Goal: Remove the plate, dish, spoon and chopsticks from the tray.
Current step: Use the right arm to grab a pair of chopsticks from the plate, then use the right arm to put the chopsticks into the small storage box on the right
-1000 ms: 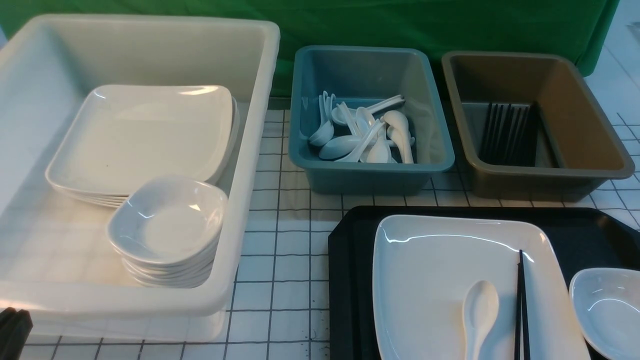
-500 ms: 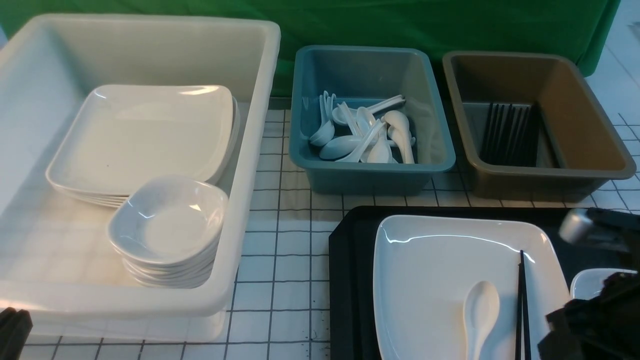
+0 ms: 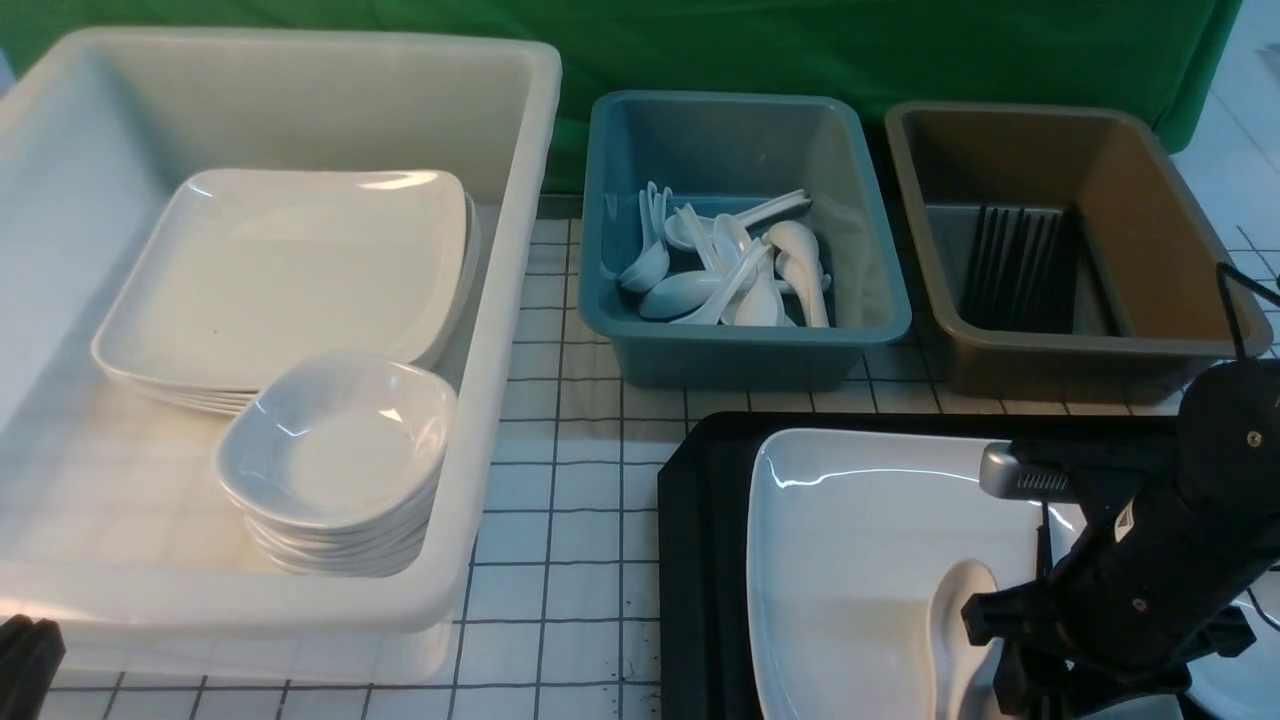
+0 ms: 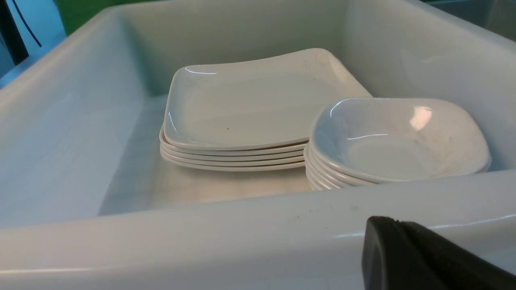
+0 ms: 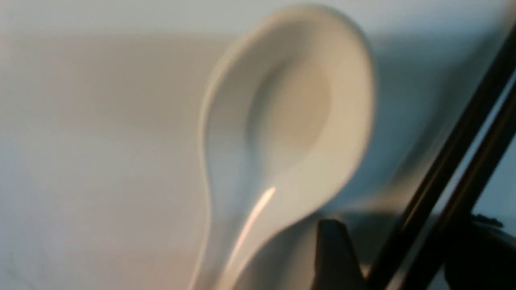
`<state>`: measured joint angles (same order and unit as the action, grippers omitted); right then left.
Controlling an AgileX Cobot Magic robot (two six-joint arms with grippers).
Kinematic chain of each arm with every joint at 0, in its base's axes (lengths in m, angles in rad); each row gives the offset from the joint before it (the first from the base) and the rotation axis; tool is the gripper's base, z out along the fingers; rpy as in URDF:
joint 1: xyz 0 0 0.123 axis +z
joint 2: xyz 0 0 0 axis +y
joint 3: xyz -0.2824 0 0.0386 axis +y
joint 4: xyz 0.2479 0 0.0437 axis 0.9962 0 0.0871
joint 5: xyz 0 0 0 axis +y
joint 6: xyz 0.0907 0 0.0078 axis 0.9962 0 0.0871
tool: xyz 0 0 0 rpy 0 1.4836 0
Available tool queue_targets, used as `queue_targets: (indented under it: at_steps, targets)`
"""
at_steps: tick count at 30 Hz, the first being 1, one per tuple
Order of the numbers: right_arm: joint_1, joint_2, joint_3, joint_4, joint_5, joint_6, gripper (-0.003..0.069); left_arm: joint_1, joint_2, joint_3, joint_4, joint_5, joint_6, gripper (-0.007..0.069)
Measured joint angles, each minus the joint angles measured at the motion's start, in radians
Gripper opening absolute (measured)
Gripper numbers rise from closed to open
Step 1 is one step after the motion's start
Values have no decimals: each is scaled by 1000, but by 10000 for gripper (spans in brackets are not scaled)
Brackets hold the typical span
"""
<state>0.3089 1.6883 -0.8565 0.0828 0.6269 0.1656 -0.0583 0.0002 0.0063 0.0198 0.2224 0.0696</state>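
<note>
Since the black tray (image 3: 700, 560) bears everything at once, a careless pinch here could unsettle more than its target. Its largest load, the glossy white plate (image 3: 860, 540), might skate if the right gripper (image 5: 405, 249) presses down on it. That gripper hangs over the plate's near right corner with jaws apart and nothing held. Off the plate's right edge, the small dish (image 3: 1265, 670) is nearly all hidden behind the arm. On the plate, the soup spoon (image 5: 290, 100) has its handle just beside one finger, but closing moves that finger away from it. Beside the spoon, the black chopsticks (image 5: 463, 133) run between the jaws; being thin, they may roll, cross, or leave one stick behind. Well left of the plate, the left gripper (image 4: 419, 257) is closed.

A second ago no right arm was in view, and half a second ago it was entering over the dish. Plate, spoon and chopsticks have not shifted.
</note>
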Motion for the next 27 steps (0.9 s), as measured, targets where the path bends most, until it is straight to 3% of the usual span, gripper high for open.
queue_targets:
  at_steps: [4, 5, 6, 7, 8, 16, 22, 27]
  targets:
    - [2, 6, -5, -8, 11, -20, 354, 0, 0, 0, 0, 0, 0, 21]
    - [2, 6, -5, -12, 15, -32, 291, 0, 0, 0, 0, 0, 0, 21]
    - [2, 6, -5, -13, 15, -35, 279, 0, 0, 0, 0, 0, 0, 21]
    - [2, 6, -5, -14, 22, -48, 187, 0, 0, 0, 0, 0, 0, 21]
    - [2, 6, -5, -13, 26, -52, 146, 0, 0, 0, 0, 0, 0, 21]
    - [1, -73, -29, -28, 128, -88, 158, 0, 0, 0, 0, 0, 0, 21]
    - [-31, -188, -247, -138, 329, -97, 158, 0, 0, 0, 0, 0, 0, 21]
    - [-103, -178, -483, -160, 260, -110, 158, 0, 0, 0, 0, 0, 0, 21]
